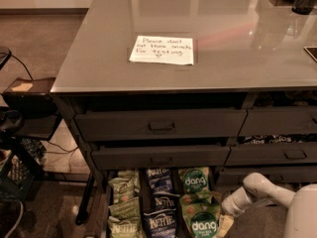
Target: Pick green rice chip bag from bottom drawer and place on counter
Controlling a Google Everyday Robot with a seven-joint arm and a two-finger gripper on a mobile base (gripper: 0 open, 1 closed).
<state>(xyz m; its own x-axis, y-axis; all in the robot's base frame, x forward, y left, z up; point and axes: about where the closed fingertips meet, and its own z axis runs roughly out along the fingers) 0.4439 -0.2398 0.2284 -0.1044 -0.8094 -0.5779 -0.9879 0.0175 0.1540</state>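
At lower right, gripper (225,225): hanging at the right edge of the open bottom drawer (141,190), just beside the front green rice chip bag (203,225); open or closed, cannot tell.
Right row: rear green bag (194,180) lying behind the front one.
Kettle bags: olive bags (123,208) filling the left row, blue bags (161,223) filling the middle.
Counter (237,58): carrying a handwritten note (162,49).

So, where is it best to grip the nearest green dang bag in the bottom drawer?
Probably the crimped top edge of the green dang bag, from straight above: it lies face-up, packed beside the blue Kettle bags. The gripper is at its right.
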